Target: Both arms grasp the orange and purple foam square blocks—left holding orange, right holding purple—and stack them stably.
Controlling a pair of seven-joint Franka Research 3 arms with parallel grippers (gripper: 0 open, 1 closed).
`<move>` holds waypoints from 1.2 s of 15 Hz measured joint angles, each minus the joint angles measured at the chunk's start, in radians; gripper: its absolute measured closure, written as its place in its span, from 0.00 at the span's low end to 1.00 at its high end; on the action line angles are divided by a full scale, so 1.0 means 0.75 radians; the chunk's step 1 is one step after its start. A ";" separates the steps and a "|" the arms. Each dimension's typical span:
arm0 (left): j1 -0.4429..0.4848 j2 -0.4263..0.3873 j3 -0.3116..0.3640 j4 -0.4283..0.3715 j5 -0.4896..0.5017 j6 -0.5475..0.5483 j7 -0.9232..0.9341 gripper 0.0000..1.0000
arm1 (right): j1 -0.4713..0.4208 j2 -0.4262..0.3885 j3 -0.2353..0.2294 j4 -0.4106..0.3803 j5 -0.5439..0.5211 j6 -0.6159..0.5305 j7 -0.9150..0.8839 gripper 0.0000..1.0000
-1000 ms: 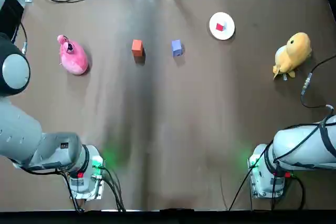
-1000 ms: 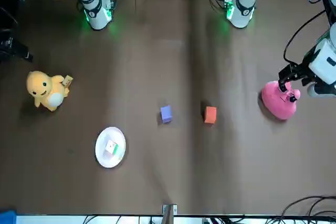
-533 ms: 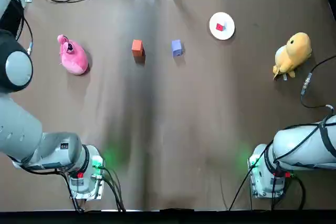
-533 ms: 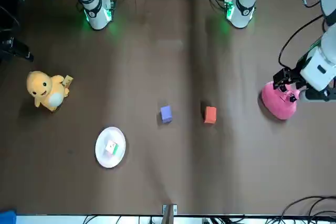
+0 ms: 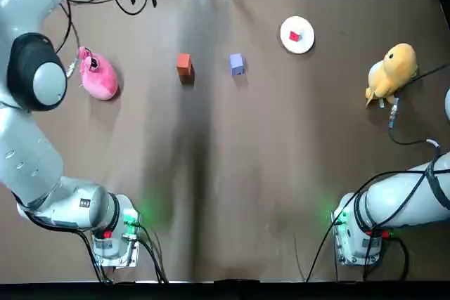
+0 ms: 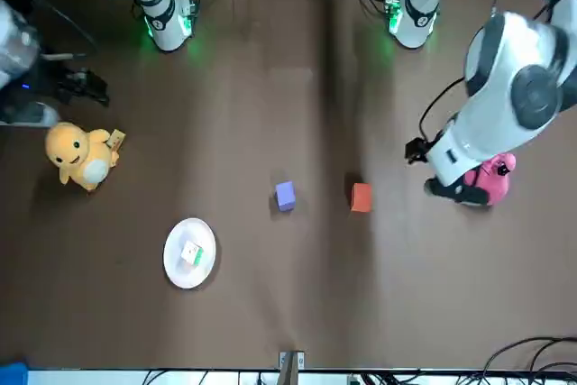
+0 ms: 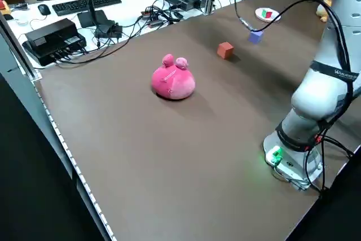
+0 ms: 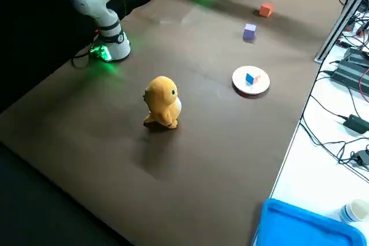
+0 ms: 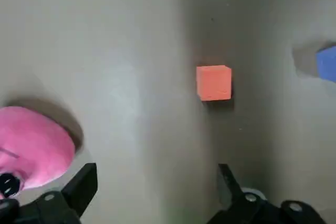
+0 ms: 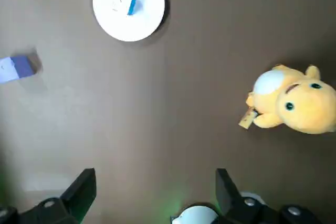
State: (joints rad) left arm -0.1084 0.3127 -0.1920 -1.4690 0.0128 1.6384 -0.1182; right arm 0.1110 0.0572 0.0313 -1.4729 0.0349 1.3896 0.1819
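The orange block (image 5: 184, 64) and purple block (image 5: 236, 64) sit side by side, apart, on the brown surface (image 5: 225, 173), in the upper centre of the top view. To their right, a white plate (image 5: 306, 26) holds one small multicoloured cube (image 5: 294, 36). The left end effector (image 9: 156, 176) hangs spread near the orange block. The right end effector (image 10: 155, 177), also spread, is empty.

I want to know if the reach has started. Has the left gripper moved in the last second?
Yes. In the front view the left gripper was above the pink toy; now it is beyond the toy, nearer the orange block.
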 joint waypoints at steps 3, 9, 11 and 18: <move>0.006 0.025 -0.018 0.026 -0.006 -0.001 0.025 0.00 | 0.103 0.071 0.000 -0.012 0.001 0.092 0.148 0.00; 0.073 0.036 -0.022 0.036 -0.253 -0.010 0.359 0.00 | 0.375 0.312 0.001 -0.020 0.002 0.405 0.854 0.00; 0.119 0.062 -0.021 0.035 -0.299 -0.012 0.513 0.00 | 0.424 0.377 0.001 -0.020 0.002 0.504 1.060 0.00; 0.238 0.163 -0.022 0.034 -0.605 -0.015 1.061 0.00 | 0.522 0.522 0.001 -0.019 0.083 0.676 1.608 0.00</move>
State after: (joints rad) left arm 0.0700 0.4348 -0.2082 -1.4432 -0.4408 1.6273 0.6779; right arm 0.5023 0.4488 0.0317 -1.4874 0.0973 1.8964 1.3880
